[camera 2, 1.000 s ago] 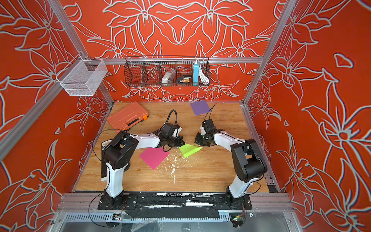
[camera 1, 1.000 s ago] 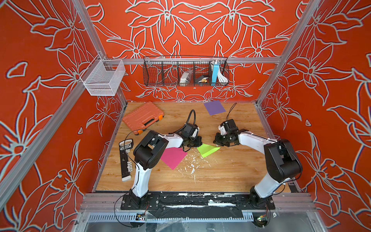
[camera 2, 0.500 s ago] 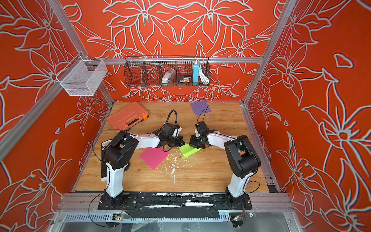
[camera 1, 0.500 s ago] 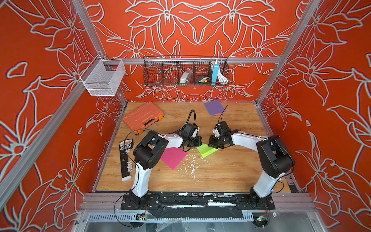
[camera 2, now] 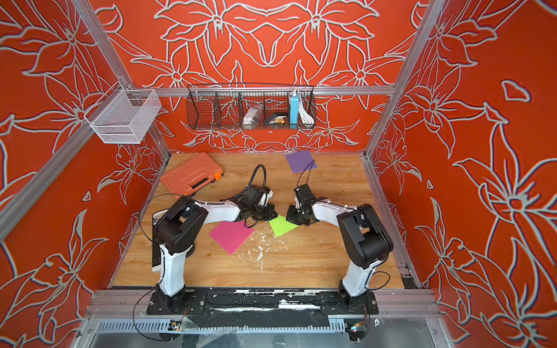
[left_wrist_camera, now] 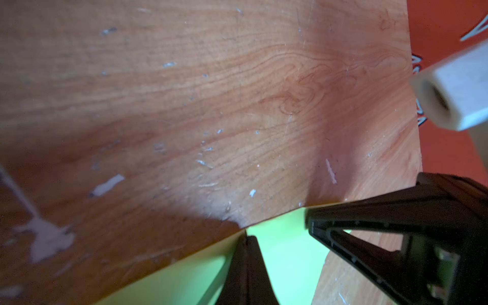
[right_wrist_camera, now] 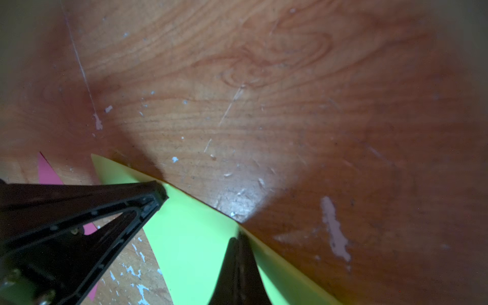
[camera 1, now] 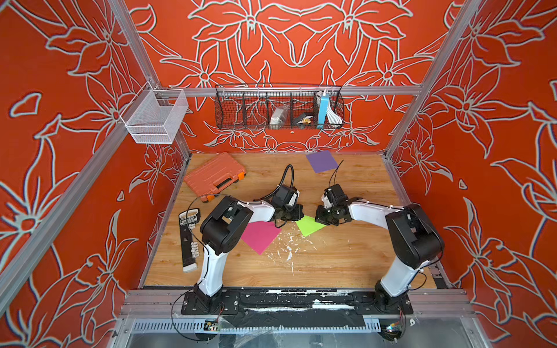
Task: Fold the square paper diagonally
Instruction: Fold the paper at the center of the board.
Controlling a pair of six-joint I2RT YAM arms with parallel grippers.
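Note:
The lime-green square paper (camera 1: 310, 226) (camera 2: 281, 226) lies on the wooden table between the two arms. My left gripper (camera 1: 297, 213) (camera 2: 270, 214) is shut, its tip resting on the paper's far left edge. My right gripper (camera 1: 320, 216) (camera 2: 293, 217) is also shut and bears on the far right edge. In the left wrist view my shut gripper (left_wrist_camera: 247, 236) touches the green paper (left_wrist_camera: 285, 250) at its edge, with the right gripper's fingers (left_wrist_camera: 369, 224) beside it. The right wrist view shows my gripper (right_wrist_camera: 240, 235) on the paper (right_wrist_camera: 190, 237).
A pink paper (camera 1: 259, 235) (right_wrist_camera: 46, 171) lies left of the green one. A purple paper (camera 1: 322, 161) sits at the back. An orange tool case (camera 1: 215, 176) is at the back left, a black bit holder (camera 1: 188, 238) by the left wall. White scuffs (camera 1: 287, 248) mark the table.
My right gripper has moved left, from beside the green paper onto its right edge. The left arm has held still.

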